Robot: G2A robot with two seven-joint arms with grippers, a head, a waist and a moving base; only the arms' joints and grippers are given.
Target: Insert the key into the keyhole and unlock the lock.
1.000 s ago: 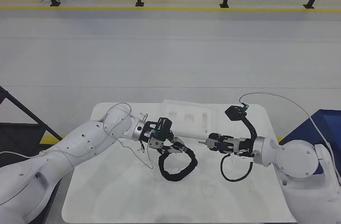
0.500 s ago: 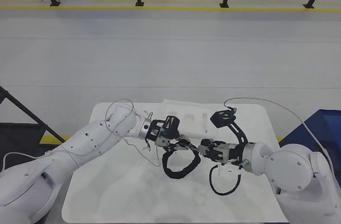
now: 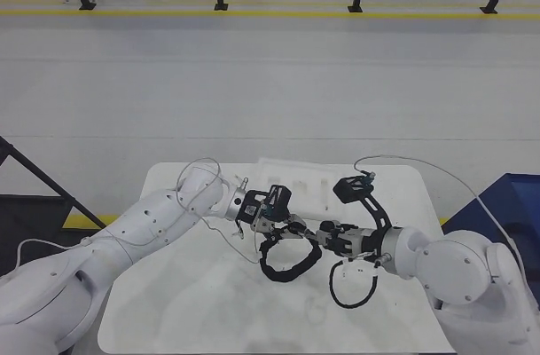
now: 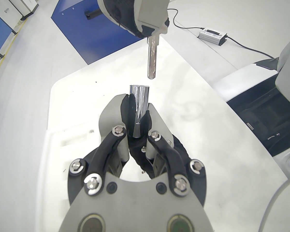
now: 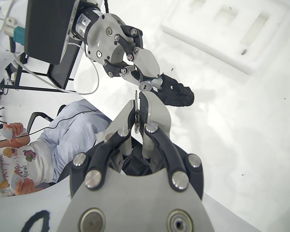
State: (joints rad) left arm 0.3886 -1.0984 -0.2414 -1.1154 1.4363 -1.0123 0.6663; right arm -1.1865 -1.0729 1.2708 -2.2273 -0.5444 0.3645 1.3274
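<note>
Key (image 4: pixel 151 59) in right claw (image 5: pixel 138 105), tip near lock (image 4: pixel 139 97) in left claw (image 4: pixel 137 112)

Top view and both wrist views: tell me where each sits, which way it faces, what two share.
Top view: overhead, looking down at the table; left arm and right arm nearly touch mid-table.
Left wrist view: on the left wrist, facing along the left gripper, shut on the lock.
Right wrist view: on the right wrist, facing along the right gripper, shut on the key.
Shared: both wrist views show key and lock, apart.
</note>
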